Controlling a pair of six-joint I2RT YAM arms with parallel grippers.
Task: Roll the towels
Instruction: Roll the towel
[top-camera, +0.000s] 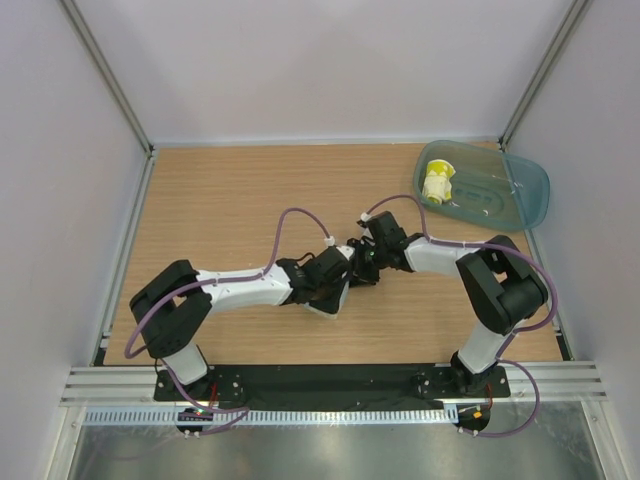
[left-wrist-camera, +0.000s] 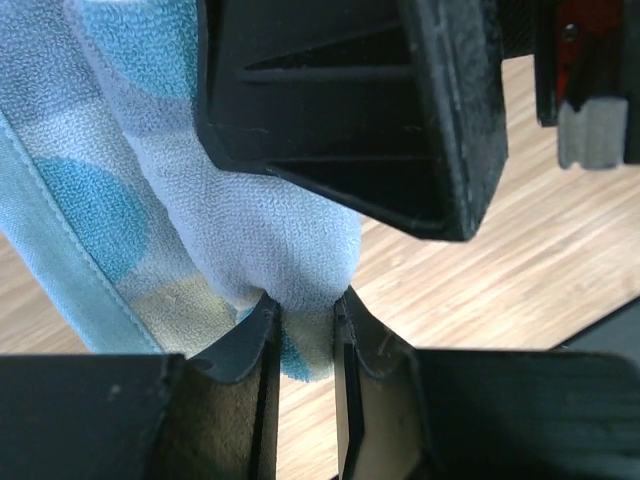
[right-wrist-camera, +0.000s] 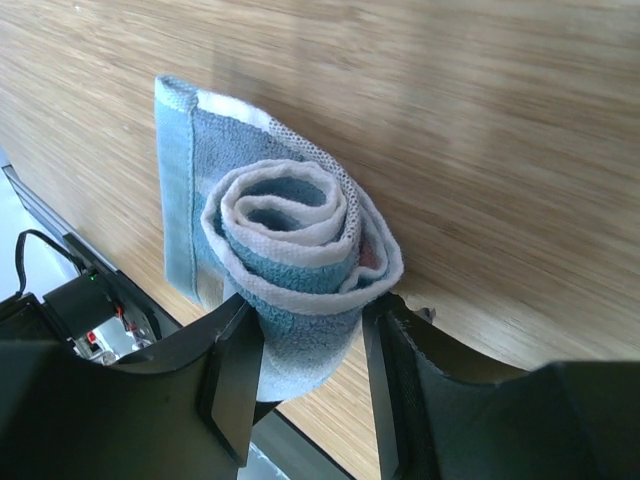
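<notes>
A blue and white spotted towel (right-wrist-camera: 285, 215) is wound into a roll that stands on the wooden table. My right gripper (right-wrist-camera: 305, 320) is opening around the roll, one finger on each side. My left gripper (left-wrist-camera: 303, 305) is shut on a fold of the same towel (left-wrist-camera: 250, 220), with the right gripper's black finger (left-wrist-camera: 340, 110) just above it. In the top view both grippers meet at the table's middle, left (top-camera: 343, 278) and right (top-camera: 364, 260), and hide the towel.
A teal plastic bin (top-camera: 510, 200) lies at the back right with a yellow and white rolled towel (top-camera: 437, 182) in it. Grey walls and metal posts surround the wooden table (top-camera: 230, 200).
</notes>
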